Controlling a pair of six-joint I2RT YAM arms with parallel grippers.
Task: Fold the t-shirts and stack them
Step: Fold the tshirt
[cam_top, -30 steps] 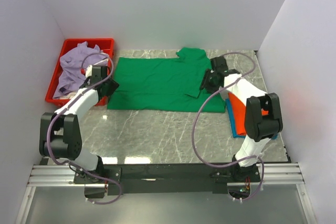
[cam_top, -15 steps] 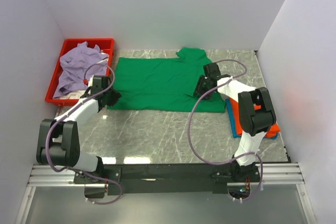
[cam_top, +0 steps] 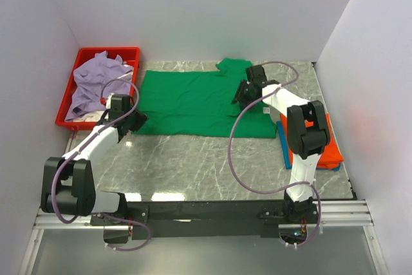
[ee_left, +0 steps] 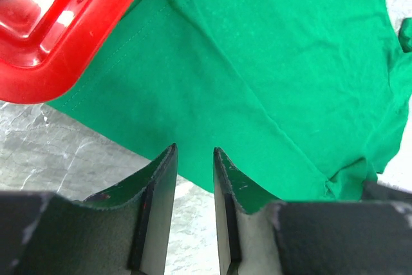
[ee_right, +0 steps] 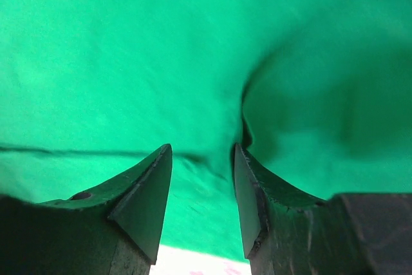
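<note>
The bright green t-shirt (cam_top: 193,100) lies spread flat across the back of the marble table. My left gripper (cam_top: 133,120) is at its near left corner, by the hem. In the left wrist view the gripper (ee_left: 193,152) is open a narrow gap with nothing between the fingers, and the green cloth (ee_left: 270,62) lies just past the tips. My right gripper (cam_top: 241,92) is over the shirt's right part near a sleeve. In the right wrist view it (ee_right: 203,149) is open and empty above green cloth (ee_right: 116,49) with a crease (ee_right: 246,104).
A red tray (cam_top: 67,100) at the back left holds a lavender shirt (cam_top: 93,80); its corner (ee_left: 64,37) shows beside my left fingers. A folded orange shirt (cam_top: 325,146) lies on a blue one (cam_top: 284,146) at the right edge. White walls enclose the table.
My right gripper has moved back and left, from the shirt's right edge to over its sleeve area, uncovering the orange stack. My left gripper has moved from the tray's side toward the shirt's near left corner.
</note>
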